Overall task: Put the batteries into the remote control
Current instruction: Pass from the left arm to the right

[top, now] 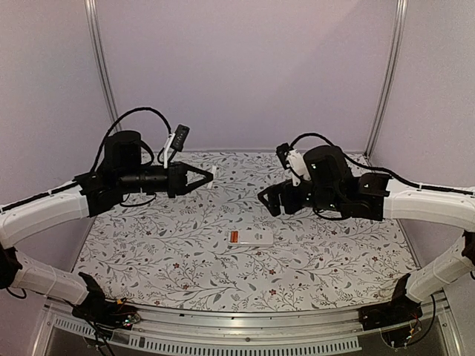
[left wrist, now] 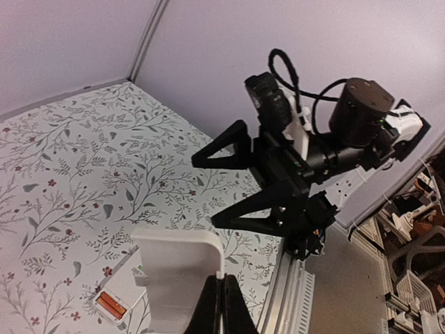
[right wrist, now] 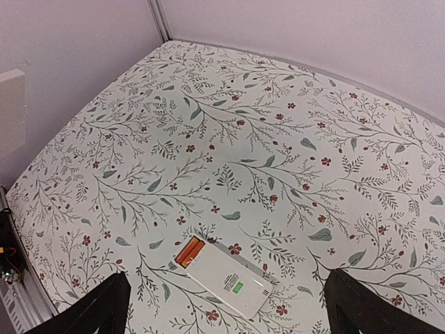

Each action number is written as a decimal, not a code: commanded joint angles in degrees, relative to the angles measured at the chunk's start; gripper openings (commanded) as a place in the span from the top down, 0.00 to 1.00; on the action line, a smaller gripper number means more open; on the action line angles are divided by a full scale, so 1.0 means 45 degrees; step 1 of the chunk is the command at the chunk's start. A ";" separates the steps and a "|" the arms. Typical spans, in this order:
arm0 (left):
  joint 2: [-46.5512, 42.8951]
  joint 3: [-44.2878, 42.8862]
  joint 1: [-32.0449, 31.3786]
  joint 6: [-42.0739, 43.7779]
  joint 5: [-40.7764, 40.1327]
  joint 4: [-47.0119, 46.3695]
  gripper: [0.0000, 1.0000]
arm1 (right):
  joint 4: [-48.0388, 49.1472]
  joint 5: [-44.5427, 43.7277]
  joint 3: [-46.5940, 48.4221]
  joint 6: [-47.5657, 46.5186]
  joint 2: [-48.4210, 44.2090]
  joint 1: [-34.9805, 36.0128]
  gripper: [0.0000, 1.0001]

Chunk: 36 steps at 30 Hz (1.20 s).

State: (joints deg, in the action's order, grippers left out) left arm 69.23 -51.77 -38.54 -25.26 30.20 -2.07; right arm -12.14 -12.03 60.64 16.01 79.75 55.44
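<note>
The white remote control (top: 252, 238) lies back up on the floral table, and also shows in the right wrist view (right wrist: 233, 282). Two orange batteries (right wrist: 189, 251) sit side by side in the open recess at its left end; they also show in the top view (top: 234, 237) and the left wrist view (left wrist: 111, 304). My left gripper (left wrist: 224, 287) is shut on the edge of a thin white cover plate (left wrist: 177, 275) and holds it in the air, left of and behind the remote (top: 213, 175). My right gripper (right wrist: 226, 274) is open and empty, hovering above the remote (top: 266, 200).
The table (top: 171, 252) has a floral cloth. Purple walls enclose the back and both sides. A metal rail (top: 245, 322) runs along the near edge. Both arms hang above the table's back half.
</note>
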 commanded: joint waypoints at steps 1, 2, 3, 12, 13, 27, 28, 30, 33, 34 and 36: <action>-0.0569 0.0260 0.0109 0.0704 0.3675 -0.2014 1.00 | 0.0928 0.3089 0.0134 -0.2188 -0.0108 -0.0098 0.01; -0.0647 0.0208 0.0109 0.0922 0.4525 -0.2185 1.00 | 0.0939 0.4059 0.0254 -0.2615 -0.0178 -0.0106 0.01; -0.0718 0.0165 0.0091 0.1205 0.5283 -0.2235 1.00 | 0.0930 0.4956 0.0357 -0.3208 -0.0240 -0.0112 0.01; -0.0927 -0.0329 -0.0111 0.3623 0.9192 -0.0375 1.00 | 0.0483 1.0246 0.1247 -0.5907 -0.0764 -0.0088 0.05; -0.0894 -0.0231 -0.0241 0.3410 0.9394 -0.0666 1.00 | 0.0500 1.0625 0.1406 -0.5902 -0.0708 -0.0068 0.06; 0.0668 -0.1271 -0.1722 0.5210 1.1126 0.2197 1.00 | -0.1991 1.1113 0.3631 -0.7957 -0.0321 0.1374 0.16; 0.0767 -0.1306 -0.1859 0.5235 1.1191 0.2214 1.00 | -0.2390 1.1033 0.3887 -0.8234 -0.0226 0.1565 0.17; 0.0952 -0.1406 -0.2094 0.5232 1.1397 0.2216 1.00 | -0.2978 1.0919 0.4262 -0.8686 0.0044 0.1852 0.19; 0.1295 -0.1616 -0.2399 0.5195 1.1759 0.2236 1.00 | -0.3040 1.0925 0.4353 -0.8881 0.0235 0.2189 0.28; 0.1373 -0.1662 -0.2483 0.5184 1.1842 0.2236 1.00 | -0.3044 1.0993 0.4370 -0.8916 0.0264 0.2282 0.31; 0.1500 -0.1758 -0.2624 0.5150 1.1929 0.2246 1.00 | -0.3063 1.1075 0.4428 -0.8965 0.0337 0.2403 0.37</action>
State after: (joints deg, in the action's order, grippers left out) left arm 74.72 -57.65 -48.77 -2.96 81.01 6.72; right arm -22.26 38.00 79.35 -21.93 79.83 65.01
